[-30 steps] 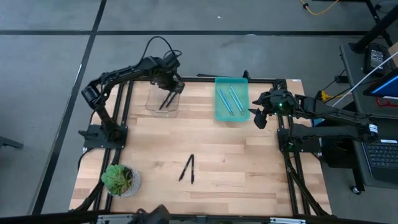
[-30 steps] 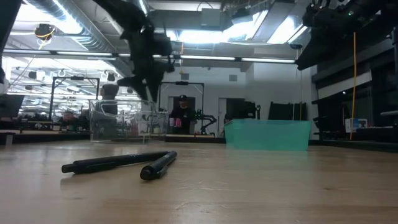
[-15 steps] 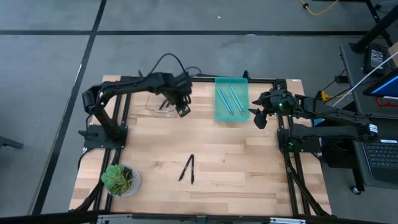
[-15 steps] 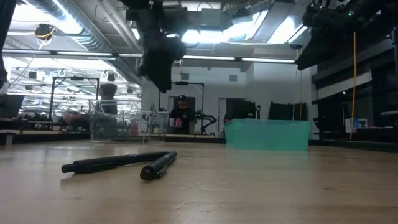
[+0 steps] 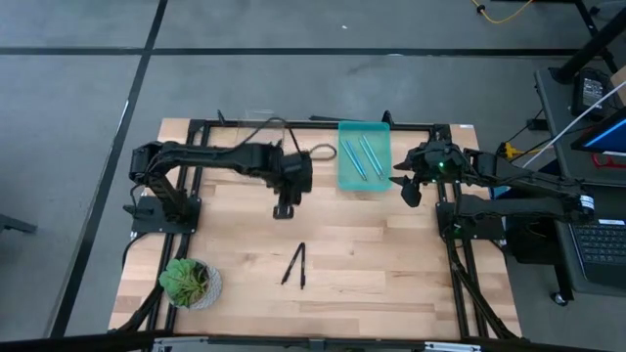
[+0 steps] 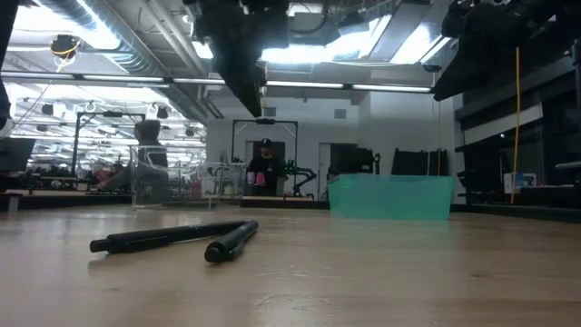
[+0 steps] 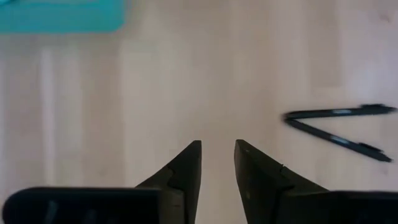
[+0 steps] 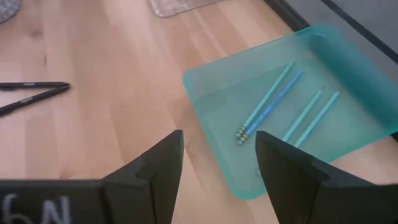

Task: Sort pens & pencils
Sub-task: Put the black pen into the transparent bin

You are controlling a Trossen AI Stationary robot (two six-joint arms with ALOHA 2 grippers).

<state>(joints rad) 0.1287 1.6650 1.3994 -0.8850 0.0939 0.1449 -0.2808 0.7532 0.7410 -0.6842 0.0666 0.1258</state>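
The left gripper (image 5: 285, 208) hangs above the middle of the pale wooden table (image 5: 391, 254), its two dark, wedge-shaped fingers (image 7: 186, 165) set narrow with only a slim gap between them and nothing held. Just ahead of it, nearer the front edge, two matte black sticks (image 5: 295, 265) lie flat on the planks, meeting at one end in a thin V; from table height they show as slender round barrels with blunt tips (image 6: 172, 239).

Behind the left arm, toward the back edge, stands a clear, glassy box (image 6: 172, 184); I can't make out what it holds.

Off to the right, the right gripper (image 5: 410, 190) waits just beside a translucent teal tray (image 5: 380, 182), its broad black fingers (image 8: 158, 163) spread wide and empty. In the tray's shallow, smooth basin rest four thin light blue sticks (image 8: 272, 102), two touching side by side and two a little apart.

A small leafy potted plant (image 5: 189, 282) sits at the front left corner. A person (image 6: 264, 169) stands far off in the room beyond.
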